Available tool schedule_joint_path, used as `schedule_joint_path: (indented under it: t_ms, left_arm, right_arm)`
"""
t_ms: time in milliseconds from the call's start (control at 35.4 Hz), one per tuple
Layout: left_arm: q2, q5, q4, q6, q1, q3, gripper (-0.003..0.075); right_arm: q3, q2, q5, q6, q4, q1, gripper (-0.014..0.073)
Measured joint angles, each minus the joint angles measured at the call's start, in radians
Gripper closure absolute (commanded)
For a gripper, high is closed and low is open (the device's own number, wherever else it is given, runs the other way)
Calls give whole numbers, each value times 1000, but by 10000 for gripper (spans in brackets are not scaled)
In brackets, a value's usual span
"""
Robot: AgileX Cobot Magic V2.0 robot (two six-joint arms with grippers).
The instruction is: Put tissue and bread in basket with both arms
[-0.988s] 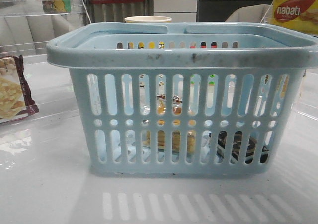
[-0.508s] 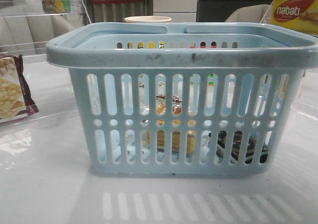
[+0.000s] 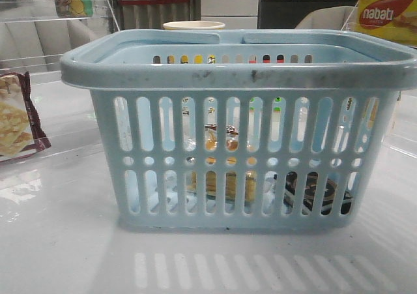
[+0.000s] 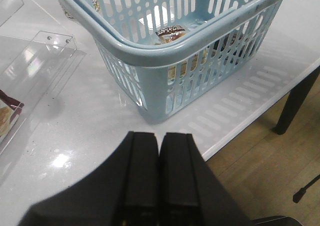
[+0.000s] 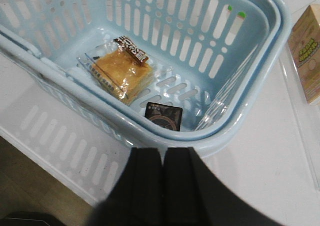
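White tabletop looks unchanged from a second ago, the basket (image 3: 238, 128) already holding bread (image 5: 123, 69) and tissue (image 5: 163, 116) side by side, both the left gripper (image 4: 159, 173) and right gripper (image 5: 162, 186) pressed together and empty, so the task seems finished.

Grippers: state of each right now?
Left gripper: closed, holding nothing, outside the basket.
Right gripper: closed, holding nothing, outside the basket.
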Motion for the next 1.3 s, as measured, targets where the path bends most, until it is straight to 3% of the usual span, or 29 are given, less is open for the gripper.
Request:
schedule_joint_path:
  t_ms: [198, 395, 819, 960, 1299]
  left_arm:
    - [-17, -2, 0, 0, 3, 9, 626]
    - [-108, -51, 17, 0, 129, 90, 625]
    - [-445, -551, 23, 0, 512, 528, 625]
    - [-468, -684, 6, 0, 563, 624, 625]
    - [-468, -732, -8, 0, 592, 628, 625]
  right_arm:
    - [0, 0, 0, 0, 0, 0, 524]
    - [0, 0, 0, 0, -1, 0, 524]
    - [0, 0, 0, 0, -1, 0, 524]
    - [0, 0, 0, 0, -1, 0, 524]
    - [0, 0, 2, 0, -1, 0, 524]
